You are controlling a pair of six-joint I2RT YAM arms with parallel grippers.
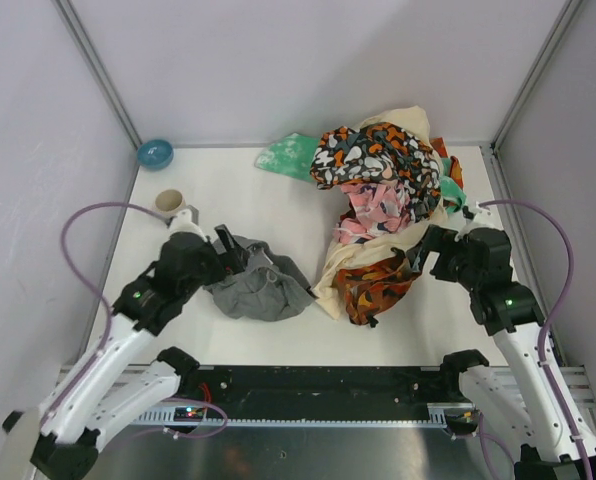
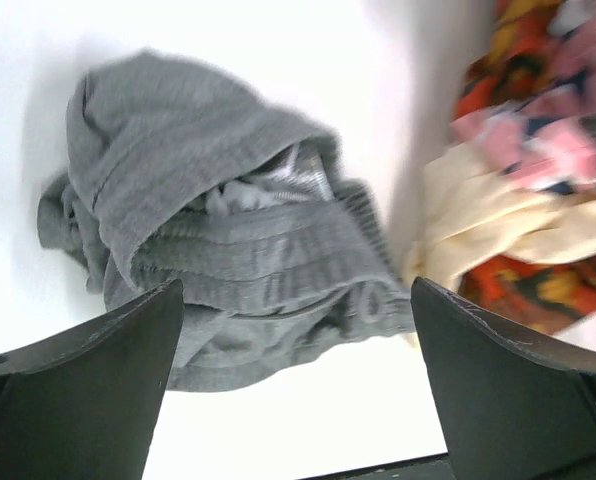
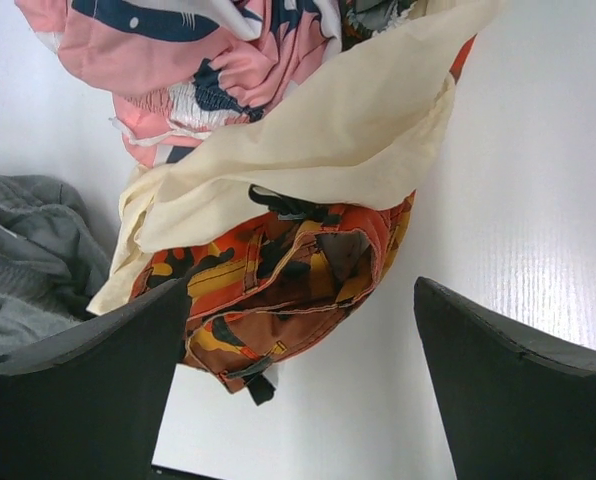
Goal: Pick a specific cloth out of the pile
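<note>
Basically the pick looks done, or nearly. The cloth (image 1: 261,290) lies bunched on the bench (image 1: 228,190) in its own heap, left of the pile (image 1: 383,190), with nothing from the pile draped over it. Its right edge sits just beside the cream flap (image 1: 330,275) at the pile's near-left foot, and I can't tell from any view whether the two touch. My left claw (image 1: 244,258) is released, jaws spread wide with nothing pinched, at the cloth's far-left edge. On the wrist view the grey fabric fills the gap beyond the fingertips, and I can't tell whether they rest on it or hang just above. My right claw (image 1: 425,252) is also released and empty. It's parked at the pile's right side and looks at the orange print fold (image 3: 278,290) under the cream flap, gripping nothing. So my read is: target found and separated, pile otherwise intact. What's left, if anything, is a cleaner gap. I'd re-grip the cloth and drag it further left so the cream flap can't be counted as attached, then back both arms off. Main risk there is the flap snagging along.
</note>
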